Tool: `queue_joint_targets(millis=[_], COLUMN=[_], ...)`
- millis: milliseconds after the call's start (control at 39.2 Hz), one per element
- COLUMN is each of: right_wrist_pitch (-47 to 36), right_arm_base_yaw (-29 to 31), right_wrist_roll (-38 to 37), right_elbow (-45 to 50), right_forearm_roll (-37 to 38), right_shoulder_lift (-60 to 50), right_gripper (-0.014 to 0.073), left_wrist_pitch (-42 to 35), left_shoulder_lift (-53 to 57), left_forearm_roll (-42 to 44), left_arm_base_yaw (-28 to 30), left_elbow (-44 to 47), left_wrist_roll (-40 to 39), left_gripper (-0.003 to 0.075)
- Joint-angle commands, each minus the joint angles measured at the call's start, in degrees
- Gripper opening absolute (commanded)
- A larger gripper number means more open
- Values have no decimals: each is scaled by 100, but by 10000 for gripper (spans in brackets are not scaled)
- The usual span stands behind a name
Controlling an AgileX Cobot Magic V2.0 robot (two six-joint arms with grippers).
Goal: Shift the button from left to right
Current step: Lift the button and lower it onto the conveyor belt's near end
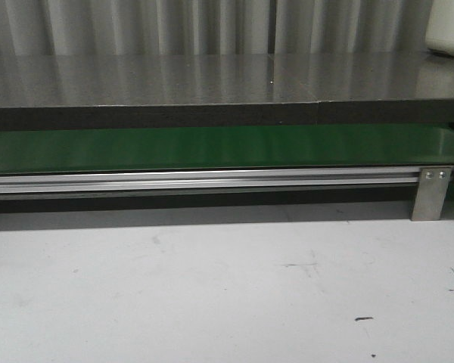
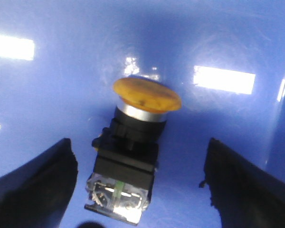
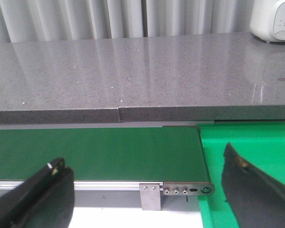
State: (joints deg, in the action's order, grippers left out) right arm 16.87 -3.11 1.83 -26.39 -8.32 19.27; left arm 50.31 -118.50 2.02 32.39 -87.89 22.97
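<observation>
Between the spread fingers of the left pincer [image 2: 142,190] lies the button [image 2: 133,147], tipped on its side on a glossy blue surface [image 2: 47,95] (a bin or tray, by the look of it), its orange-yellow cap pointing away from the wrist and its black body nearer the fingertips. The pincer is released: both fingers stand well apart from the button, touching nothing. By my judgement the grasp has not yet been made, so the task is at its very start.

Off to the other side, the right pincer [image 3: 147,190] is likewise released and empty, hovering near the end of the green belt [image 3: 95,152], with a green tray [image 3: 251,142] just beside the belt's end roller. Behind runs the grey counter [image 3: 133,76], a white appliance [image 3: 273,19] at its far corner.

Neither arm shows in the front view, only belt, rail and pale tabletop [image 1: 212,295]. Left to do: close on the button, lift it, carry it rightward, set it down.
</observation>
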Motion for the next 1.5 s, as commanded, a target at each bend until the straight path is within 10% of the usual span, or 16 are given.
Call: queue_joint_targets(millis=[0,204,510,943,1479], right_wrist_pitch=[-426,-426,-426,-426,-426], right_arm_base_yaw=[27,27,27,27,27], right_wrist_roll=[27,27,27,27,27], right_elbow=[-212,-212,-212,-212,-212], right_forearm_roll=[-17,-17,-17,-17,-17], right_shoulder_lift=[81,81,81,81,81], right_gripper=[645,645,645,645,645], left_wrist_pitch=[-115,-87,-11,-380,780], left_shoulder_lift=[165,65,115,1322,1424], left_forearm_roll=[13,-11,83,-795,-1326], left_arm_base_yaw=[27,27,53,-87,-1740], left_elbow=[-159,-159,-169,-434,-661], left_wrist_roll=[14,14,-66,-127,-850], left_gripper=[523,438,87,85,85])
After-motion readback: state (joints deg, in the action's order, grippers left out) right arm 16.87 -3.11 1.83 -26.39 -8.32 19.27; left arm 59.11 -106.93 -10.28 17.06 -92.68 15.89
